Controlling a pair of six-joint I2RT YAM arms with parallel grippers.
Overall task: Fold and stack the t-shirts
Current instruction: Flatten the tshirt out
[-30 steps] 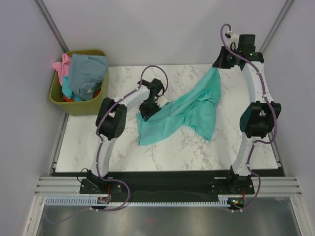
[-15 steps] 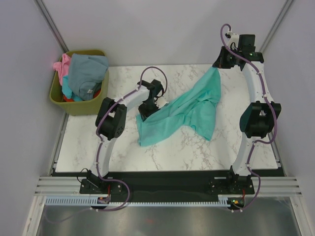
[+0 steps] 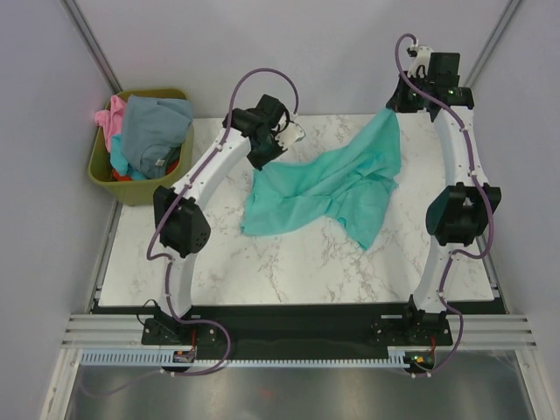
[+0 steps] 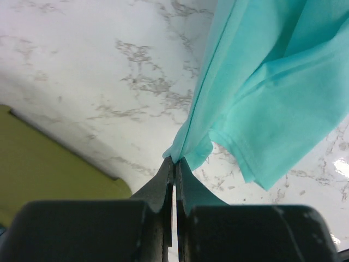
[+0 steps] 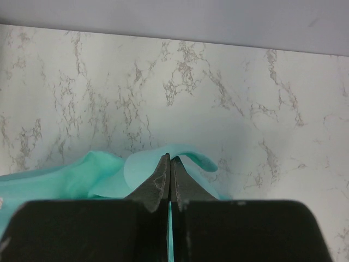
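Observation:
A teal t-shirt (image 3: 337, 185) hangs stretched between my two grippers above the marble table (image 3: 219, 262). My left gripper (image 3: 261, 159) is shut on its left corner, lifted near the far left of the table; the wrist view shows the cloth (image 4: 262, 93) pinched at the fingertips (image 4: 175, 159). My right gripper (image 3: 395, 112) is shut on the far right corner of the shirt; the wrist view shows cloth (image 5: 109, 172) folded over the tips (image 5: 169, 158). The lower part of the shirt still drags on the table. A grey-blue tee (image 3: 156, 129), a pink tee (image 3: 108, 117) and a red-orange one (image 3: 131, 175) lie in the bin.
The olive-green bin (image 3: 105, 171) stands on the table's far left corner; its wall shows in the left wrist view (image 4: 49, 164). Grey walls close the back and sides. The arm bases sit at the near edge.
My left gripper has risen and moved toward the back with the shirt corner, pulling the cloth up and wider. My right gripper has lifted slightly at the far right.

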